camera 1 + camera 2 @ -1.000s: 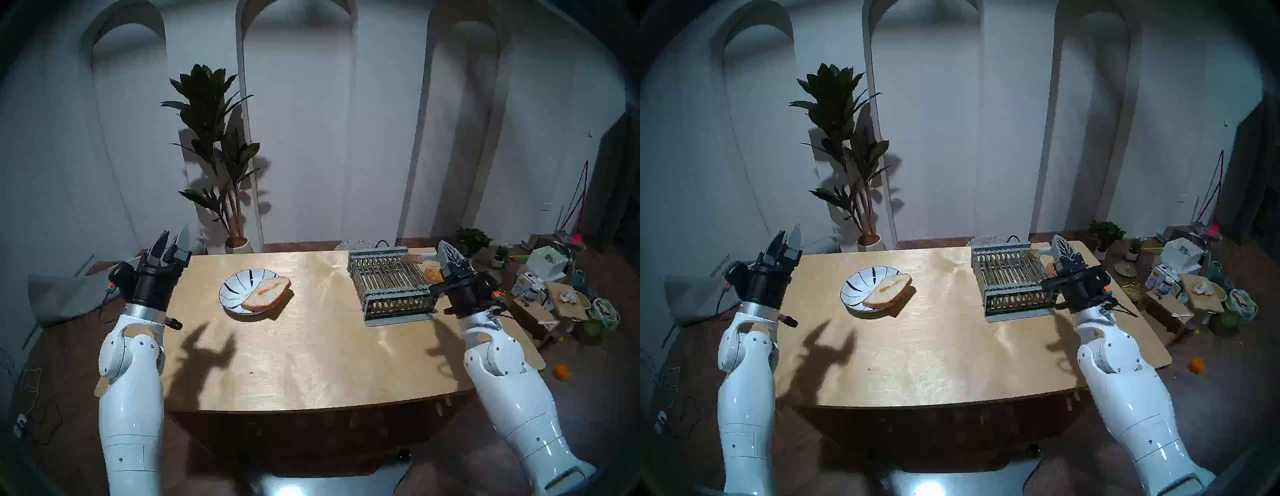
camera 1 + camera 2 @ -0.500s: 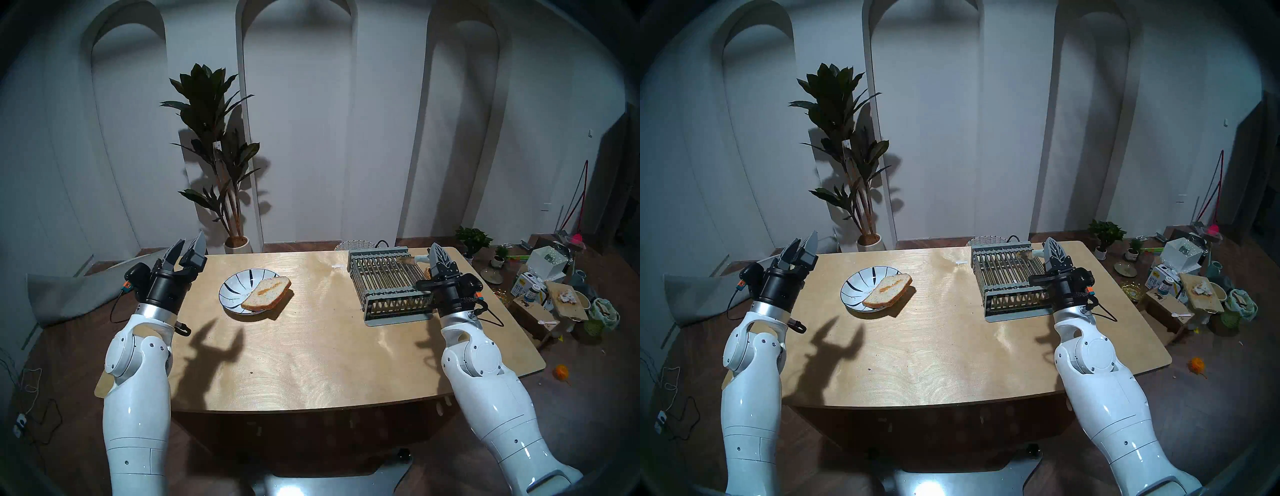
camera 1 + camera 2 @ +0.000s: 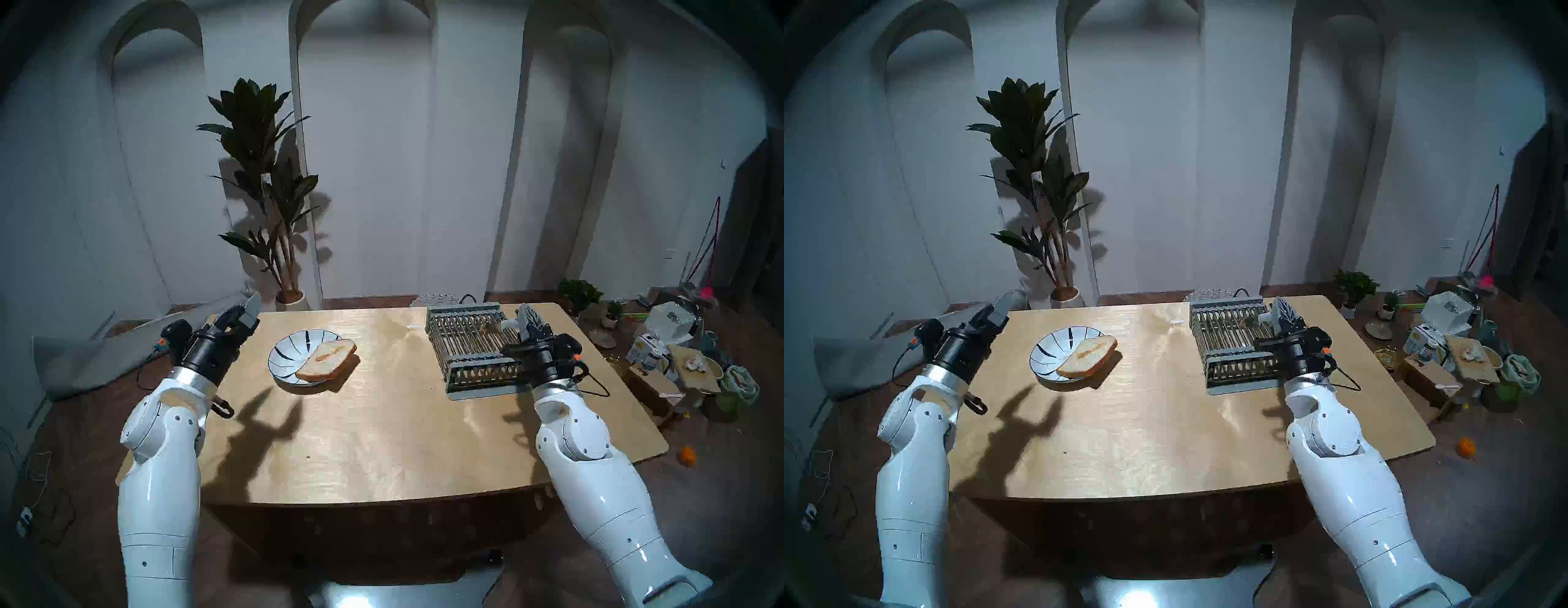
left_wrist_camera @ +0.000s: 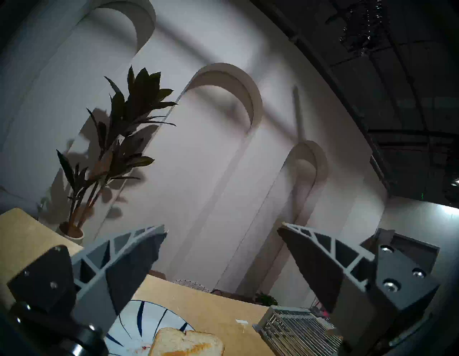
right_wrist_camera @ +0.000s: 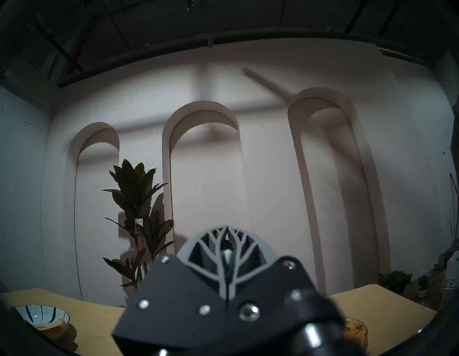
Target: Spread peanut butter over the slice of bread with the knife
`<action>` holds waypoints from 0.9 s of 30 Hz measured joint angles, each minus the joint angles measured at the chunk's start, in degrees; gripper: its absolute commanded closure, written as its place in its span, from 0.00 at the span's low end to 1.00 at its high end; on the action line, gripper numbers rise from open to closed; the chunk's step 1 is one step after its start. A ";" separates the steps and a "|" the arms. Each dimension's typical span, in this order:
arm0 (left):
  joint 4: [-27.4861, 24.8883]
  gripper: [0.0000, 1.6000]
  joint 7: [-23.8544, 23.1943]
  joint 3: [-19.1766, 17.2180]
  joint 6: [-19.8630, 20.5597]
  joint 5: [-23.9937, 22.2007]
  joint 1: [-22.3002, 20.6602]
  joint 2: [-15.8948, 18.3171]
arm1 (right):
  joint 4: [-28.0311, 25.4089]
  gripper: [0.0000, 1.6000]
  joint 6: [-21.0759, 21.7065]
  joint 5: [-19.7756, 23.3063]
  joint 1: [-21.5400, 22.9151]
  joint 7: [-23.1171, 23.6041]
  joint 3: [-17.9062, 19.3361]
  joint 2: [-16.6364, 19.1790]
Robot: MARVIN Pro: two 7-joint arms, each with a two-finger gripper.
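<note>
The slice of bread (image 3: 326,361) lies on a white plate with dark stripes (image 3: 285,350), half over the plate's right rim. A tan-orange smear of peanut butter (image 3: 330,350) runs along the slice's middle. My right gripper (image 3: 529,317) is shut on the knife (image 3: 507,325), whose pale handle and smeared blade point left over the rack. The wrist view shows the peanut butter tub (image 5: 354,328) just below and right of that gripper; the head views hide it. My left gripper (image 3: 246,309) hangs open and empty at the table's far left edge, left of the plate (image 4: 139,320) and bread (image 4: 186,344).
A grey dish rack (image 3: 475,352) stands at the table's back right, with a wicker basket (image 3: 428,300) behind it. A tall potted plant (image 3: 263,191) stands behind the table. Boxes and clutter (image 3: 679,356) cover the floor on the right.
My left gripper has swung right and tipped forward toward the plate. My right gripper has moved left and tilted down, carrying the knife over the rack.
</note>
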 measured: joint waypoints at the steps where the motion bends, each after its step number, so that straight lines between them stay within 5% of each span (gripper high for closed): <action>1: -0.01 0.00 -0.08 0.00 0.11 -0.03 0.03 0.03 | 0.04 1.00 0.00 0.06 -0.09 0.22 -0.11 0.09; 27: -0.34 0.00 -0.36 0.12 0.15 -0.52 0.50 0.30 | 5.95 1.00 -0.61 -2.88 0.67 1.53 -2.79 0.05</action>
